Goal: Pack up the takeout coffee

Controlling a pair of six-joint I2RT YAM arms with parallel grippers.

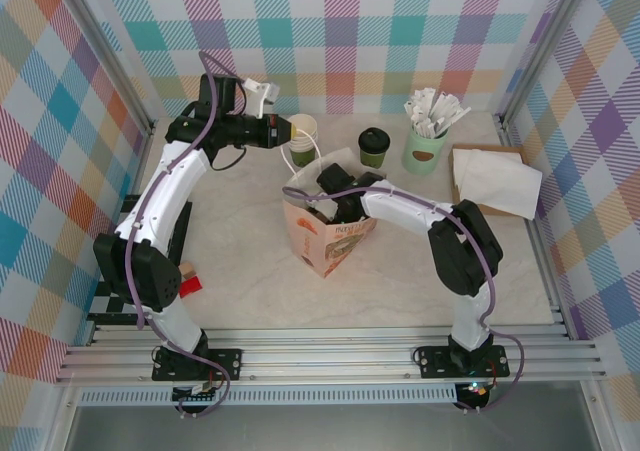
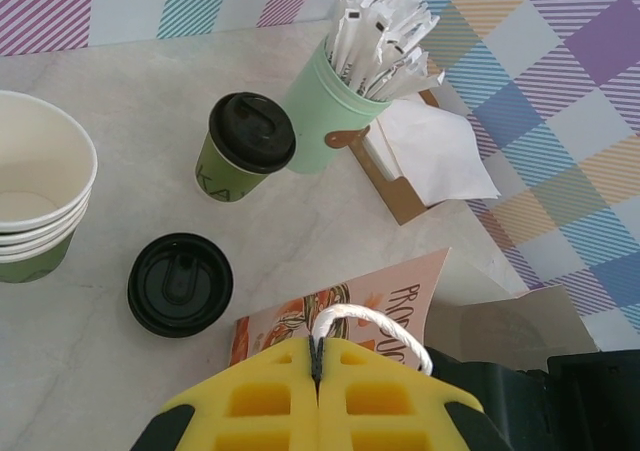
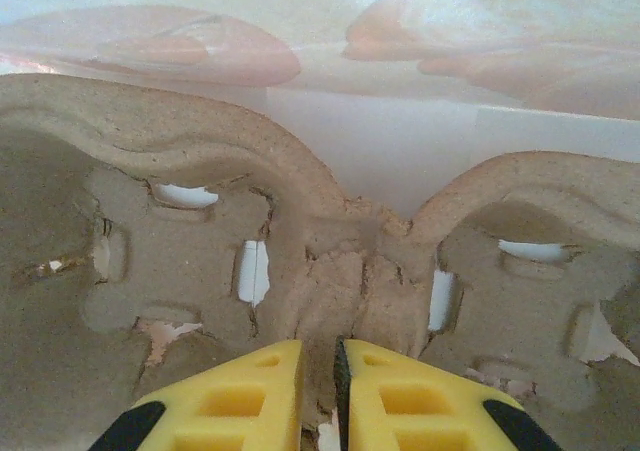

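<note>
- Your left gripper (image 2: pixel 318 349) has its yellow fingers pressed tight together, pinching the white cord handle (image 2: pixel 372 321) of the paper bag (image 1: pixel 330 243).
- From above, that left gripper (image 1: pixel 278 129) sits toward the back left of the table (image 1: pixel 240 251), just beside the stack of lidless cups (image 1: pixel 302 136).
- Your right arm reaches down into the open top of the bag.
- Its gripper (image 3: pixel 318 356) is nearly closed, the fingers clamped on the middle ridge of a brown pulp cup tray (image 3: pixel 190 251) inside the bag.
- The takeout coffee (image 1: pixel 374 147) stands upright on the table behind the bag with its black lid on. Neither gripper touches it.
- Just to its right you have the mint mug of white sachets (image 1: pixel 425 149), and beyond that the napkins (image 1: pixel 495 181).
- In the left wrist view the coffee (image 2: pixel 248 141) almost touches the mug (image 2: pixel 335 111).
- In that view a loose black lid (image 2: pixel 180 283) lies flat near the coffee, between it and the bag (image 2: pixel 350 311).
</note>
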